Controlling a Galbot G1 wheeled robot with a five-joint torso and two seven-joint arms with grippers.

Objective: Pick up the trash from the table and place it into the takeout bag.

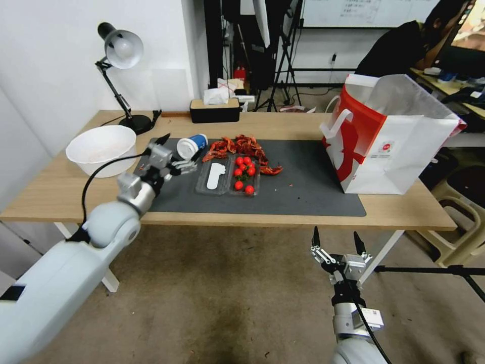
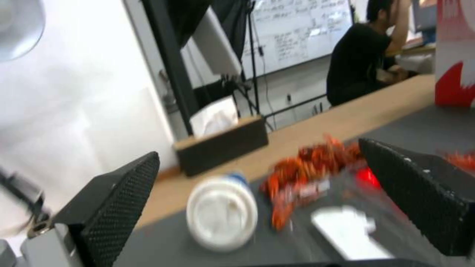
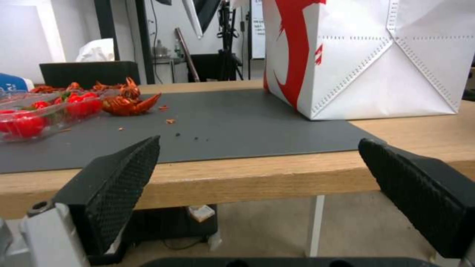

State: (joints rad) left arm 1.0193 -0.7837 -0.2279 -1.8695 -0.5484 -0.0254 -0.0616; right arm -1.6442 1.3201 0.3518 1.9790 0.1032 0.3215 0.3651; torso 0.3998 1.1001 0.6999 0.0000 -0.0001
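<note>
Head view: blue cup [image 1: 192,146] lies on its side on the mat [image 1: 303,187], white lid toward the left gripper [image 1: 172,151], long axis along the table [image 1: 283,124]; takeout bag [image 1: 389,134] upright at right | Left wrist: fingers [image 2: 114,207] released, cup between | Right wrist: right gripper [image 3: 257,193] fingers spread, below table edge.

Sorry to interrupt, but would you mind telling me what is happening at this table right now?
The robot is clearing trash from the table. Its left tool is open above the dark mat, reaching toward the blue white-lidded cup lying on its side beside crayfish shells and a clear tray of tomatoes. The right tool waits open below the table's front edge. The takeout bag stands open on the right.
</note>
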